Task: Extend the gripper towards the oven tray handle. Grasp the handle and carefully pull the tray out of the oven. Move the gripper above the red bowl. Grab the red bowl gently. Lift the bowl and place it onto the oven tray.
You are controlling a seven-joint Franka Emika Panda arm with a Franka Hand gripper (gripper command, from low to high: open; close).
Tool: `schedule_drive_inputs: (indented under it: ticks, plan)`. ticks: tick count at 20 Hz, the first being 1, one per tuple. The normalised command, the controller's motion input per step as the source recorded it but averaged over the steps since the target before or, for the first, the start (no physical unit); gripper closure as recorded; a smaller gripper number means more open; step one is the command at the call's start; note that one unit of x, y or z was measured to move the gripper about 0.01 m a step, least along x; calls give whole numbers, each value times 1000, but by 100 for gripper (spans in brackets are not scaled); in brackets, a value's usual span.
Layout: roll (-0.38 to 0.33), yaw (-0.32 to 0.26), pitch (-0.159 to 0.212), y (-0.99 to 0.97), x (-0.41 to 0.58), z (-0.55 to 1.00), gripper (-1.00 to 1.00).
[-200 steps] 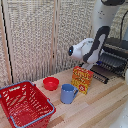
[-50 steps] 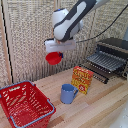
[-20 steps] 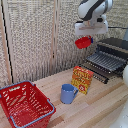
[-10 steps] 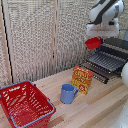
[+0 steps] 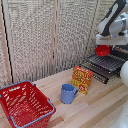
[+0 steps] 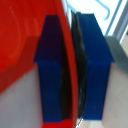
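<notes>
My gripper (image 5: 105, 45) is shut on the rim of the red bowl (image 5: 103, 50) and holds it in the air just above the tray (image 5: 107, 62), at the exterior view's right. The tray, a dark wire rack, is pulled out of the oven (image 5: 120, 51); its handle (image 5: 97, 70) is the bar along its front edge. In the wrist view the blue-tipped fingers (image 6: 95, 70) pinch the red bowl's rim (image 6: 30, 45) between them.
A red plastic basket (image 5: 25, 102) sits at the exterior view's lower left. A blue mug (image 5: 67, 93) and a yellow-orange box (image 5: 82, 79) stand on the wooden table (image 5: 100, 107) in front of the tray. A slatted screen (image 5: 45, 35) runs behind.
The arm has carried the red bowl up from the table's middle to the exterior view's right, to just above the pulled-out tray.
</notes>
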Motion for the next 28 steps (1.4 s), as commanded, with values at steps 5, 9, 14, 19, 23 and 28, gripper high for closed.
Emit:
schedule_drive_inputs:
  ticks: [5,9,14,19,23,28]
  plan:
    - [-15,-121,0,11,-347,-237,100]
    - [-18,-37,-14,2,-81,-84,-100]
    - [-49,0,-41,-26,-27,0,-100]
    - [-23,-2,-49,-53,-82,21,-100]
    - [-13,-41,-14,0,0,409,-100]
    - [0,-146,13,0,14,718,-100]
